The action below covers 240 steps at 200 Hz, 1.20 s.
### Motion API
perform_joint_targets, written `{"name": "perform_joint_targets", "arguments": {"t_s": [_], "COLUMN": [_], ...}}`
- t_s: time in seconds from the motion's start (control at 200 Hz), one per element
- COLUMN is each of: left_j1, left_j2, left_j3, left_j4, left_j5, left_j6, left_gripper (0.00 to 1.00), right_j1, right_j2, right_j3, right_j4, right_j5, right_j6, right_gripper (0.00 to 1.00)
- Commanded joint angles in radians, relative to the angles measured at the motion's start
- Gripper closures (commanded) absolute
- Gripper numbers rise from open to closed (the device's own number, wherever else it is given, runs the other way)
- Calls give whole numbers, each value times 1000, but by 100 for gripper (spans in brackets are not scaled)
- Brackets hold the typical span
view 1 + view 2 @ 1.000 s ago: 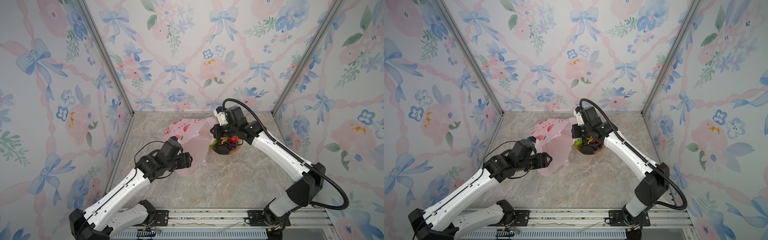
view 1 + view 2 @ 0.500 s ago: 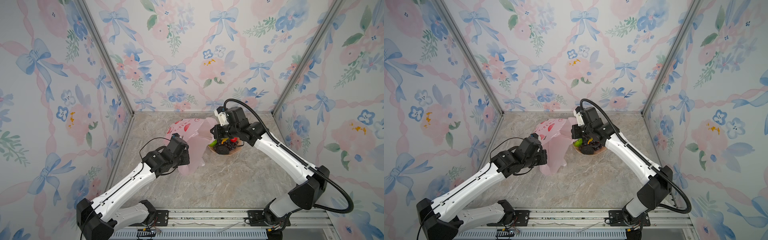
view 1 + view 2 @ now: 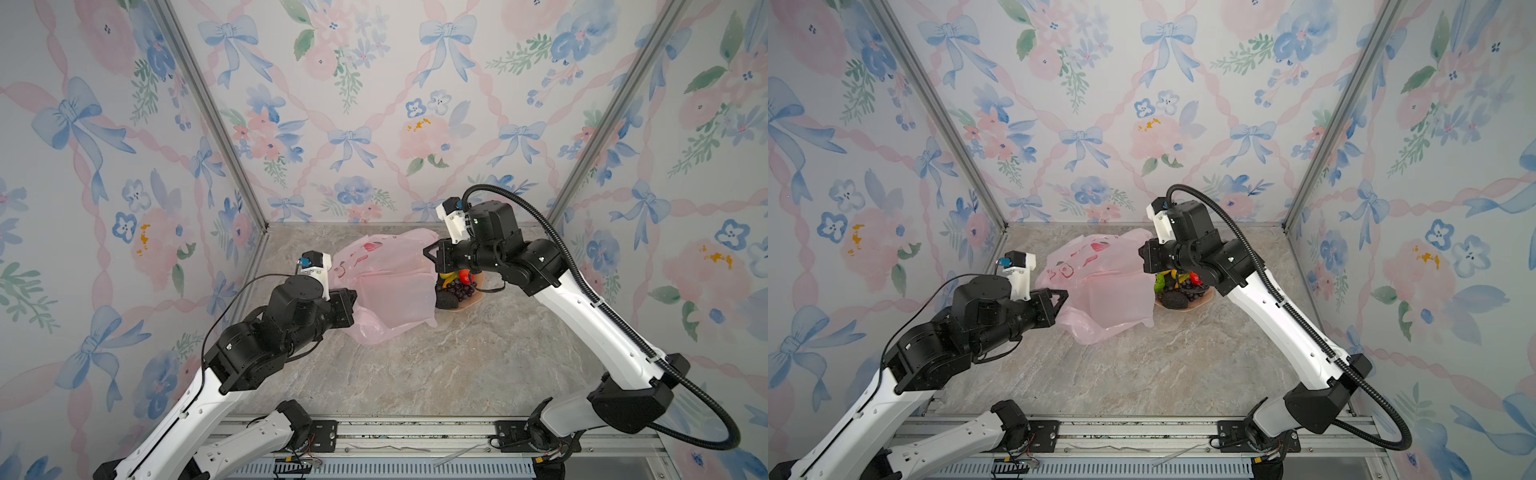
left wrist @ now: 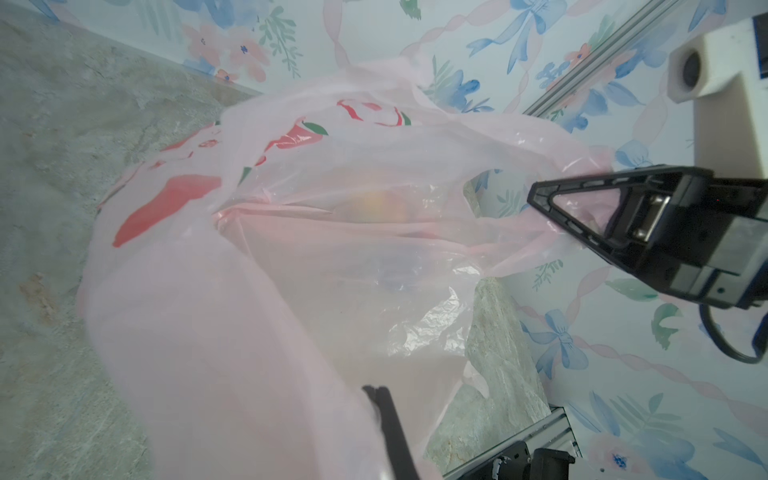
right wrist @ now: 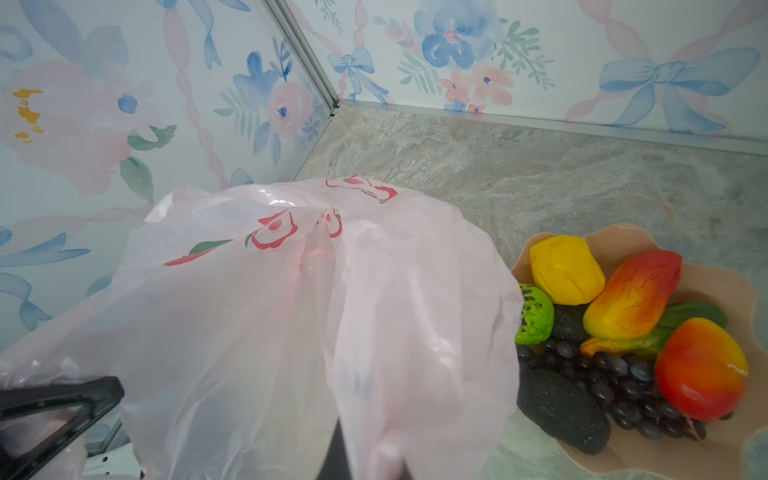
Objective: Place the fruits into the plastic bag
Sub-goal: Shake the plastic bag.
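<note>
While both arms reach in over the table point(image 3: 415, 374), your left gripper point(image 3: 351, 301) has its jaws pressed together on an edge of the bag point(image 3: 390, 286); in the left wrist view its thin fingers point(image 4: 384, 409) lie flat against each other with pink film wrapped over them. Your right gripper point(image 3: 429, 251) is likewise closed, pinching the bag's opposite end; in the left wrist view you can see the film drawn to a point at its tip point(image 4: 536, 199). The bag hangs stretched between the two pairs of jaws in both top views point(image 3: 1104, 291), sagging in the middle, its lower folds on the table and its red prints turned up. The fruits point(image 5: 623, 332) sit in the dish point(image 5: 623, 232), just beside the right jaws and lower, on the side away from the left jaws. There you find the yellow one point(image 5: 565, 268), two mangoes point(image 5: 636, 293), the kiwi point(image 5: 536, 313), the grapes point(image 5: 623, 374) and a black piece point(image 5: 565, 409). In the right wrist view the film point(image 5: 291, 311) hangs over the dish's rim nearest the left jaws. A yellow-orange blur shows through the film in the left wrist view; you cannot tell whether it lies inside the bag or behind it.
</note>
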Motion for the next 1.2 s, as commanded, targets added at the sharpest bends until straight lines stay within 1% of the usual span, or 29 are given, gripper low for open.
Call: {"name": "perform_joint_targets", "arguments": {"t_s": [0.0, 0.02, 0.1, 0.15, 0.22, 0.3, 0.345, 0.375, 0.415, 0.445, 0.45, 0.475, 0.485, 0.505, 0.515, 0.525, 0.53, 0.55, 0.6, 0.615, 0.665, 0.7, 0.74, 0.8, 0.86, 0.92, 0.99, 1.105, 1.195], "left_j1": [64, 91, 260, 321, 352, 358, 340, 314, 256, 201, 190, 140, 122, 91, 77, 66, 61, 52, 49, 49, 57, 79, 126, 213, 264, 272, 270, 259, 259], "left_j2": [124, 151, 269, 353, 475, 607, 662, 691, 718, 731, 732, 732, 731, 724, 718, 712, 708, 694, 640, 622, 550, 510, 471, 420, 379, 347, 302, 212, 145], "left_j3": [65, 83, 181, 284, 486, 771, 941, 1038, 1147, 1208, 1216, 1237, 1239, 1231, 1222, 1209, 1202, 1164, 1014, 942, 700, 548, 393, 188, 39, -38, -72, -67, -27], "left_j4": [-33, -31, -28, -30, -34, -39, -39, -37, -35, -33, -33, -29, -27, -24, -22, -21, -21, -21, -13, -6, 35, 49, 51, 71, 89, 90, 90, 82, 77], "left_j5": [-92, -90, -26, -31, -81, -39, -23, -29, -64, -106, -114, -145, -158, -180, -193, -203, -205, -220, -259, -282, -375, -398, -377, -298, -255, -229, -169, -139, -103], "left_j6": [106, 129, 221, 279, 361, 423, 443, 465, 516, 562, 570, 607, 620, 638, 646, 652, 653, 654, 642, 639, 627, 598, 534, 437, 390, 371, 353, 345, 322], "left_gripper": [100, 100, 100, 100, 100, 100, 100, 100, 100, 100, 100, 100, 100, 100, 100, 100, 100, 100, 100, 100, 100, 100, 100, 100, 100, 100, 100, 100, 100], "right_j1": [-17, -23, -51, -76, -98, -104, -102, -100, -92, -83, -78, -70, -64, -57, -51, -49, -45, -40, -39, -43, -63, -82, -110, -145, -159, -158, -150, -147, -139], "right_j2": [101, 124, 230, 325, 451, 582, 616, 609, 559, 501, 470, 412, 367, 329, 278, 264, 236, 185, 90, 76, 64, 78, 108, 153, 181, 165, 110, 54, 4], "right_j3": [62, 81, 191, 339, 573, 901, 1024, 1046, 1011, 930, 885, 795, 721, 656, 564, 536, 483, 384, 190, 146, 39, -16, -75, -142, -226, -298, -335, -303, -263], "right_j4": [9, 26, 93, 105, 102, 93, 116, 145, 205, 274, 299, 356, 403, 454, 506, 523, 548, 618, 705, 709, 667, 631, 556, 445, 389, 388, 378, 308, 288], "right_j5": [2, -4, -12, -24, -28, -23, -27, -32, -31, -23, -20, -11, -2, 8, 20, 24, 33, 49, 80, 89, 114, 113, 99, 16, -31, -56, -59, -59, -73], "right_j6": [-26, -32, -51, -54, -72, -95, -102, -112, -138, -169, -181, -201, -219, -233, -246, -250, -257, -264, -272, -271, -252, -224, -177, -120, -93, -79, -77, -88, -76], "right_gripper": [100, 100, 100, 100, 100, 100, 100, 100, 100, 100, 100, 100, 100, 100, 100, 100, 100, 100, 100, 100, 100, 100, 100, 100, 100, 100, 100, 100, 100]}}
